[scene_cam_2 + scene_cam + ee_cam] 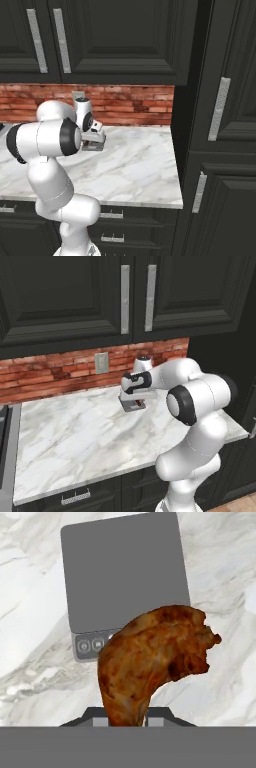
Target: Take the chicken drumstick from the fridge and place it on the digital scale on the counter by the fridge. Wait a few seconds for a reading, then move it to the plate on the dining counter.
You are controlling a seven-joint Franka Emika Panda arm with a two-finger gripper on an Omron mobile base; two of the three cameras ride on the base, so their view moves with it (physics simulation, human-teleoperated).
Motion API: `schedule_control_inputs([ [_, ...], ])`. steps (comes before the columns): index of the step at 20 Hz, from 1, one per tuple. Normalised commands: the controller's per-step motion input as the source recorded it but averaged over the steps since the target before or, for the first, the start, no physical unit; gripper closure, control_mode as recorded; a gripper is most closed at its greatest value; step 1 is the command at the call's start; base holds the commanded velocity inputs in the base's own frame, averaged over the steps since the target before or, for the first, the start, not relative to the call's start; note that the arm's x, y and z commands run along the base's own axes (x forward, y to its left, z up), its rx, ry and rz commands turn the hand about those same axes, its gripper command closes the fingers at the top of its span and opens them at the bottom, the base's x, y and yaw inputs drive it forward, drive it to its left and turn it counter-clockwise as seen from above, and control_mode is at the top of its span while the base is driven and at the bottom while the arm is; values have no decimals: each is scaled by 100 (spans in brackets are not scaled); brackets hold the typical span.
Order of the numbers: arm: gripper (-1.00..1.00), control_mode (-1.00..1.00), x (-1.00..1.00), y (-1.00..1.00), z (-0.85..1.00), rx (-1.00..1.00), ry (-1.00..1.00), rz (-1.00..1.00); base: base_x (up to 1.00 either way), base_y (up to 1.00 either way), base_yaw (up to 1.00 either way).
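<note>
You can see the claw (137, 404) in the left base view, and its fingertips are cut off low in the hand view. It's clamped on the chicken drumstick (150, 662), held above the marble worktop (30, 637). The meat covers the digital scale (125, 577) at its button edge.

your two base views look down from behind the arm at the same table (75, 436); the hand view looks down, close above the digital scale (125, 572).
</note>
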Motion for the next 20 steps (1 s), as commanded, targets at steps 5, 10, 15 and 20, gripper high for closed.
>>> schedule_control_inputs([
  [5, 100, -100, 14, 0, -7, 0, 0, 0, 0, 0, 0],
  [10, 100, -100, 24, 0, 0, 0, 0, 0, 0, 0, 0],
  [15, 100, -100, 29, 0, 0, 0, 0, 0, 0, 0, 0],
  [20, 100, -100, 21, 0, -11, 0, 0, 0, 0, 0, 0],
])
